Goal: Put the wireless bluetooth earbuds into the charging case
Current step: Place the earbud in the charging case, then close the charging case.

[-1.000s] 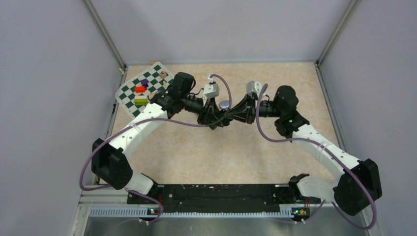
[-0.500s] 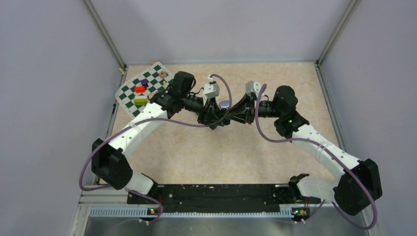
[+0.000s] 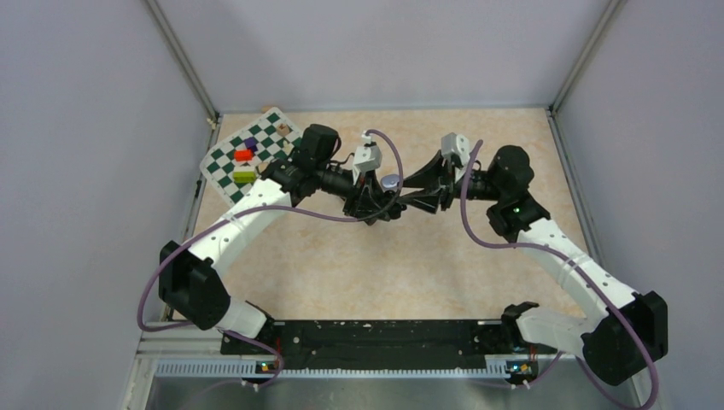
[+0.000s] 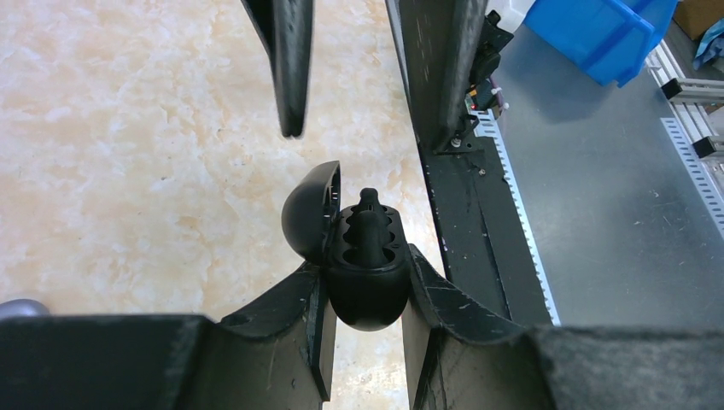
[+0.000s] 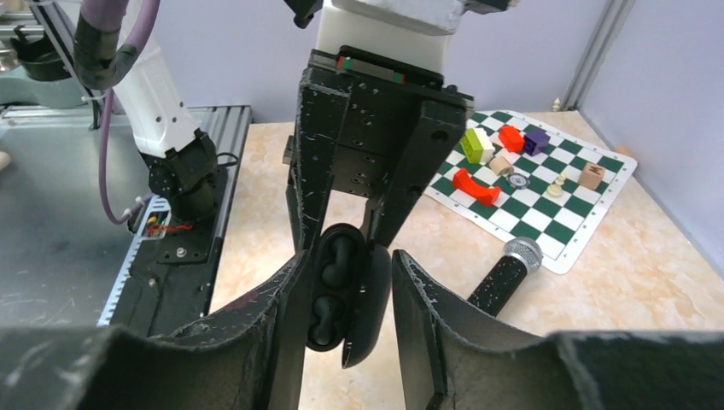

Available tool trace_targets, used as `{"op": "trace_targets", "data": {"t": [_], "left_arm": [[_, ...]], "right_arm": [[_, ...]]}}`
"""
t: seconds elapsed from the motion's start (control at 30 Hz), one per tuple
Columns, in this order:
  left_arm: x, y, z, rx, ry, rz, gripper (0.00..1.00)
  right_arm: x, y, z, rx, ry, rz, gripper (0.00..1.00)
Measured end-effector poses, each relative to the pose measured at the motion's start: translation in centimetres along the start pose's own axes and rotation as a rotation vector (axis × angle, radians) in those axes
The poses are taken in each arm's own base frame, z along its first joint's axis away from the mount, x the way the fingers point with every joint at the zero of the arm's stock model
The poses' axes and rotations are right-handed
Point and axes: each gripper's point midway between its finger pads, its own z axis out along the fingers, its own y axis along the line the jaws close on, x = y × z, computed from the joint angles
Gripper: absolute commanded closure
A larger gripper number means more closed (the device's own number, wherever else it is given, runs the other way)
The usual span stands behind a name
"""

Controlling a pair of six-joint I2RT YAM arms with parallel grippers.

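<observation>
Glossy black wireless earbuds [image 5: 331, 256] look seated in the wells of the black oval charging case [image 4: 367, 299]. It's black on black, so I can't separate the two buds cleanly; one nub pokes up out of the wells in the left wrist view. The case's domed lid [image 4: 307, 209] is hinged open to one side. The left gripper [image 4: 365, 265] has its fingers [image 4: 427, 290] clamped on the case body from both sides, holding it off the beige marbled tabletop [image 3: 384, 265] at mid-table, towards the far side. The right gripper [image 5: 348, 256] faces it tip to tip, fingers [image 5: 418, 307] parted. In the right wrist view they flank the case with a clear gap on one side; the other side is close, contact not clear. In the left wrist view both tips sit apart from the case. A long black microphone with a silver mesh head [image 5: 499, 278] lies on the tabletop just beside the grippers. Far left, a green-and-white chequered mat [image 3: 224, 162] carries small coloured blocks [image 3: 244, 155].
</observation>
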Motion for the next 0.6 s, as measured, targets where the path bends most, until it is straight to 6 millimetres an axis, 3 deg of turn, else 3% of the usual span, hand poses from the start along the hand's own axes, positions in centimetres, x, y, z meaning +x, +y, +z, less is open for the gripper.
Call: {"op": "trace_targets", "data": {"t": [0.13,0.27,0.4,0.47,0.6], "left_arm": [[-0.1,-0.2,0.0,0.009,-0.001,0.003,1.00],[-0.1,-0.2,0.0,0.012,-0.002,0.006,1.00],[-0.1,-0.3,0.0,0.016,-0.004,0.012,1.00],[-0.1,-0.3,0.0,0.017,-0.004,0.014,1.00],[-0.1,-0.4,0.0,0.017,-0.003,0.015,1.00]], "right_arm": [[-0.8,-0.8,-0.9,0.038,-0.015,-0.013,0.53],[-1.3,-2.3,-1.8,0.109,-0.027,-0.042,0.38],[-1.2,-4.1,-2.5,0.194,-0.025,-0.079,0.20],[-0.9,-4.7,-2.7,0.225,-0.021,-0.091,0.03],[-0.1,-5.7,-3.1,0.274,-0.003,-0.108,0.01]]}}
